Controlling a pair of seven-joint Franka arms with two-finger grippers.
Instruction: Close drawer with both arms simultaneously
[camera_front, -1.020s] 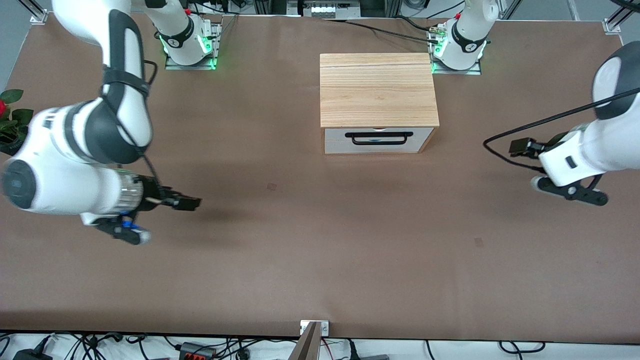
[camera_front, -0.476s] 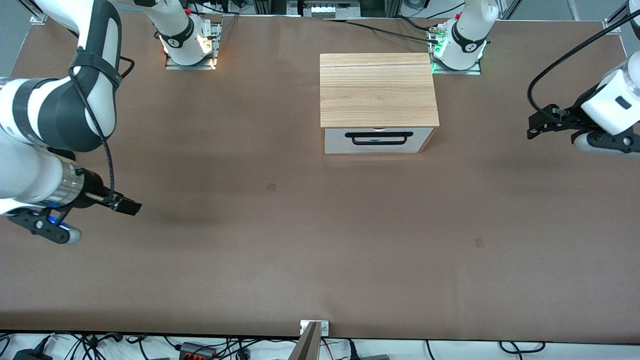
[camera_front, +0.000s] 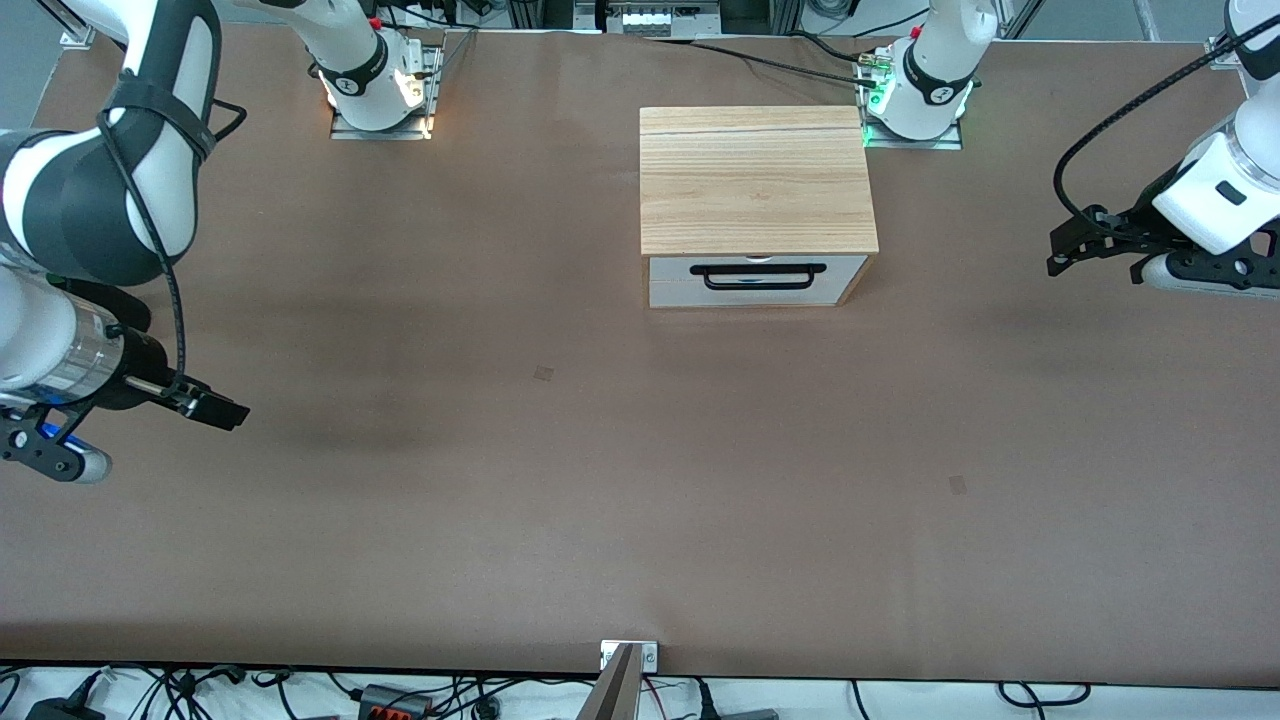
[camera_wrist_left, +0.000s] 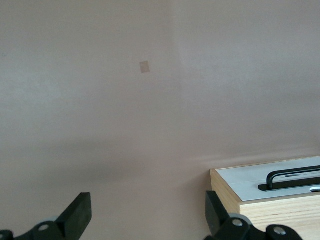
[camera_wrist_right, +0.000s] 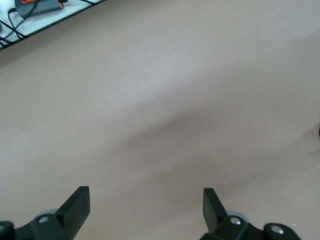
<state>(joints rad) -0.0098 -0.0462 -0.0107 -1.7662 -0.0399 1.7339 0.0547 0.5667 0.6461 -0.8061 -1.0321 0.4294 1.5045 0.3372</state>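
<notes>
The light-wood cabinet (camera_front: 757, 180) stands on the brown table between the arm bases. Its drawer (camera_front: 670, 278) has a white front panel flush with the cabinet and a black bar handle (camera_front: 757, 277). My left gripper (camera_front: 1065, 250) hovers over the table at the left arm's end, open and empty. In the left wrist view (camera_wrist_left: 147, 212) the cabinet (camera_wrist_left: 280, 212) and the handle (camera_wrist_left: 292, 179) show at the edge. My right gripper (camera_front: 218, 408) hovers over the table at the right arm's end, open and empty. The right wrist view (camera_wrist_right: 144, 205) shows mostly bare table, with the front edge and cables in a corner.
The arm bases (camera_front: 380, 90) (camera_front: 915, 95) stand at the table's back edge. Small dark marks (camera_front: 543, 373) (camera_front: 958, 485) lie on the tabletop. A metal bracket (camera_front: 628, 655) and cables (camera_front: 400, 695) run along the front edge.
Both grippers have drawn away from the table's middle toward their own ends. The left gripper also moved back toward the bases. The drawer has not moved.
</notes>
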